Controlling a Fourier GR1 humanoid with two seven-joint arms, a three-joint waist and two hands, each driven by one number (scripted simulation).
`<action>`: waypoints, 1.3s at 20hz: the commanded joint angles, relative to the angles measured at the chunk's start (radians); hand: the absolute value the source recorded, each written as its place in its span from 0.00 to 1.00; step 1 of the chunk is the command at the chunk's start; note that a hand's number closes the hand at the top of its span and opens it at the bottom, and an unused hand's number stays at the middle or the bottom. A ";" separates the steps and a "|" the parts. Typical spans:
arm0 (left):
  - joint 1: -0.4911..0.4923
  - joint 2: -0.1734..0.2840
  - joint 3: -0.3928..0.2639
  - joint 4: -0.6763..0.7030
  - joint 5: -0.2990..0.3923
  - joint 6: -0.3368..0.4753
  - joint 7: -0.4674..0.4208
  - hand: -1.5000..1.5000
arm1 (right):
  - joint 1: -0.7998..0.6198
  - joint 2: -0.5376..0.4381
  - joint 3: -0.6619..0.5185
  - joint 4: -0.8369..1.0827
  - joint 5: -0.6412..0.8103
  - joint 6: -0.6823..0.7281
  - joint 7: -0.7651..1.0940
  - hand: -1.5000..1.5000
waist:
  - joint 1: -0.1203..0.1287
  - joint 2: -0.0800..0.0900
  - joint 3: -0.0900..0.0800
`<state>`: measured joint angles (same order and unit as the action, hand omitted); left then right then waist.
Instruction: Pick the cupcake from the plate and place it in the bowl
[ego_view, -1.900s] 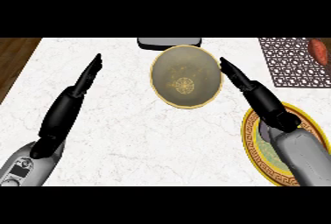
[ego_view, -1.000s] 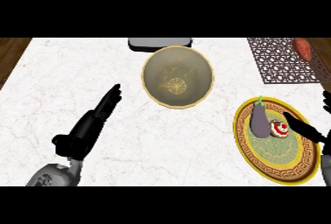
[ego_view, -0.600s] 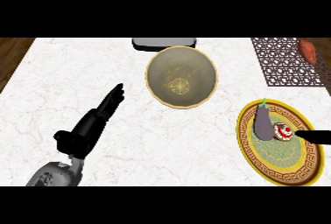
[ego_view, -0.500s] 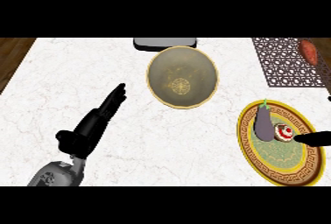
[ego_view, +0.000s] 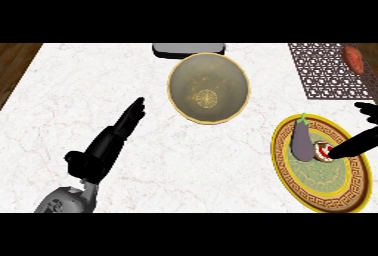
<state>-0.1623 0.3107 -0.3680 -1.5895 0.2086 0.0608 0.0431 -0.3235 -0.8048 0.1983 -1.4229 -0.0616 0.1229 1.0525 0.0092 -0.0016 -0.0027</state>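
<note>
A small cupcake (ego_view: 322, 150) with a red and white top sits on a green plate with a gold patterned rim (ego_view: 325, 192) at the right. A purple eggplant (ego_view: 302, 140) lies just left of it on the same plate. My right hand (ego_view: 356, 142) comes in from the right edge; one dark finger touches the cupcake's right side and another shows higher up, apart from it. A gold-rimmed olive bowl (ego_view: 209, 87) stands at the top centre, holding nothing. My left hand (ego_view: 111, 142) rests open at the lower left, fingers straight.
A dark latticed mat (ego_view: 328, 70) lies at the top right with a reddish-orange object (ego_view: 354, 57) on its far corner. A grey item (ego_view: 189, 48) sits behind the bowl at the counter's back edge. Wooden floor shows beyond the counter's left edge.
My right hand drew back from beside the bowl to the right edge and now reaches the cupcake. The left hand pulled back and lower. The view shifted slightly.
</note>
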 joint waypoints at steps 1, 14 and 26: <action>-0.003 -0.015 0.008 0.026 -0.021 -0.009 -0.019 0.50 | -0.101 0.025 0.012 0.013 -0.047 0.098 0.210 0.00 | 0.001 0.003 0.002; 0.002 -0.076 0.031 0.026 -0.075 -0.016 0.004 0.50 | -0.050 0.083 0.061 -0.023 0.109 0.030 0.180 0.00 | -0.011 0.000 0.002; 0.014 -0.063 0.093 0.037 -0.070 -0.089 -0.027 0.50 | 0.008 0.200 0.138 -0.018 0.385 -0.076 0.211 0.00 | -0.008 0.001 0.002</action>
<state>-0.1509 0.2519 -0.2864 -1.5605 0.1450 -0.0121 0.0338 -0.3229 -0.6647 0.3091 -1.4413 0.2493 0.0846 1.1156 0.0009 -0.0007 -0.0006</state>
